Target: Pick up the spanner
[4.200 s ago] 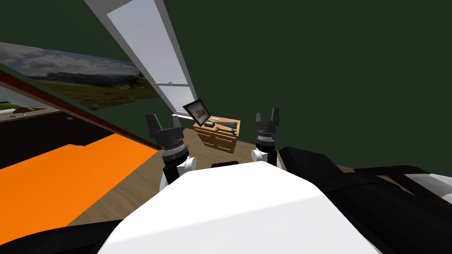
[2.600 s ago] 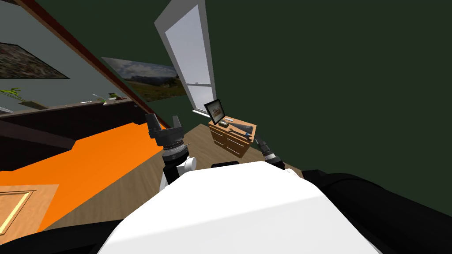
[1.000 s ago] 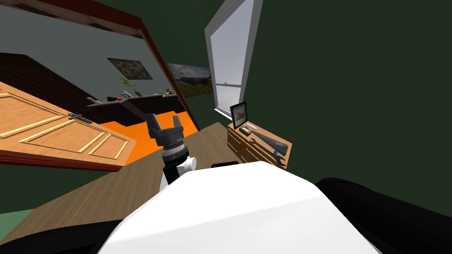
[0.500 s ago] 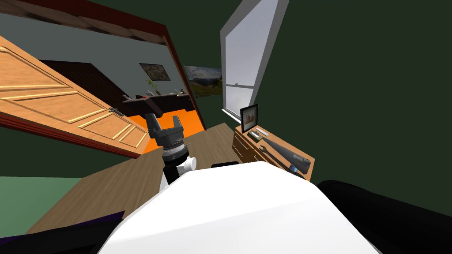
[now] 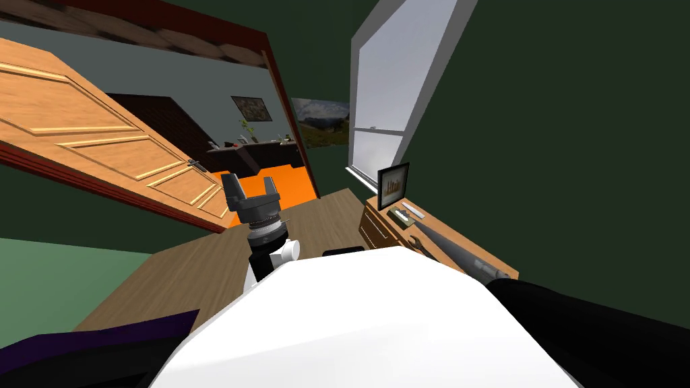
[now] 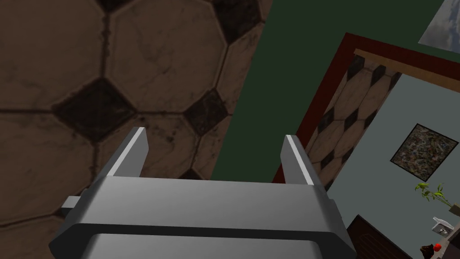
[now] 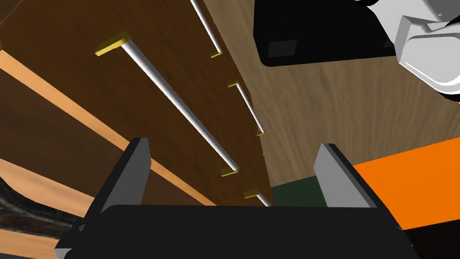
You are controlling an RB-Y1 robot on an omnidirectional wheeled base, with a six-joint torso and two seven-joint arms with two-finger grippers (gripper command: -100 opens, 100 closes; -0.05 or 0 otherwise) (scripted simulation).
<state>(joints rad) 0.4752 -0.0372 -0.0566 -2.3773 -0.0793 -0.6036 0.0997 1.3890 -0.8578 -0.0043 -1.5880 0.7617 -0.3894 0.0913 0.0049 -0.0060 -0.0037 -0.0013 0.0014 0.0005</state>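
Both of my grippers stand wide open with nothing between the blades: the left gripper [image 5: 251, 194] is raised in front of me, well away from the work, and the right gripper [image 7: 233, 157] is low down, facing dark brown wooden drawer fronts [image 7: 81, 117] fitted with thin silvery bar handles [image 7: 179, 112] on yellow end brackets.

My target, the slim dark grey spanner with an open-ended head [image 5: 418, 243], lies flat on the light wooden top of the low chest of drawers [image 5: 372, 229] on my right, just beside a long dark grey tapering tool [image 5: 458, 256]. Its near end is hidden. A black-framed picture [image 5: 393, 186] stands at the far end of that top.

I judge the spanner stiff, smooth and fairly heavy for its size, so it could slip or pivot. I would come down from above and pinch the narrow shank across its width near the middle, taking care not to catch the neighbouring tool.
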